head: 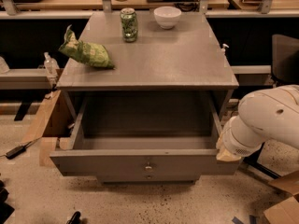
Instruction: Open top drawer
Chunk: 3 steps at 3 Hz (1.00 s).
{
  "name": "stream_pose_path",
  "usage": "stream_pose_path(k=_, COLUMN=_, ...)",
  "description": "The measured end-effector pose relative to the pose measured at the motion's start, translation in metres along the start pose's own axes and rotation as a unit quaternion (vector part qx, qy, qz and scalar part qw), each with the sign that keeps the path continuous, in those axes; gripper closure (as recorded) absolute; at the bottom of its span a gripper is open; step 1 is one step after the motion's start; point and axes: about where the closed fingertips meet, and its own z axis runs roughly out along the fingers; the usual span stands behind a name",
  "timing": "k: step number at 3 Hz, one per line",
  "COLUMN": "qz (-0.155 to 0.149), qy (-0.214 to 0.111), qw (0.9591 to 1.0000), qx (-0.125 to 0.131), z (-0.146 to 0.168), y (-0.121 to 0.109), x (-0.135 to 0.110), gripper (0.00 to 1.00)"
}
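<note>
The top drawer [117,163] of the grey cabinet stands pulled far out toward me. Its deep plain grey box is empty inside. A small round metal knob [148,166] sits at the centre of its front. My white arm [266,120] comes in from the right. My gripper [227,154] is at the end of the arm, against the right front corner of the drawer, mostly hidden behind the arm's bulk. A narrower lower drawer front [148,177] shows just under the open drawer.
On the cabinet top [159,64] lie a green chip bag [86,53], a green can [129,25] and a white bowl [167,17]. Wooden boards [44,120] and a cable lie on the floor at the left. Cardboard [280,209] lies at the lower right.
</note>
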Motion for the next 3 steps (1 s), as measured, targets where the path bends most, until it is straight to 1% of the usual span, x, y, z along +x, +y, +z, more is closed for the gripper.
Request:
stream_pose_path(k=2, qz=0.000, qy=0.000, qw=1.0000, qx=0.000, z=0.0000, y=0.0000, x=0.0000, gripper=0.12)
stream_pose_path(k=3, qz=-0.001, qy=0.000, qw=1.0000, qx=0.000, z=-0.0003, y=0.0001, x=-0.0003, gripper=0.00)
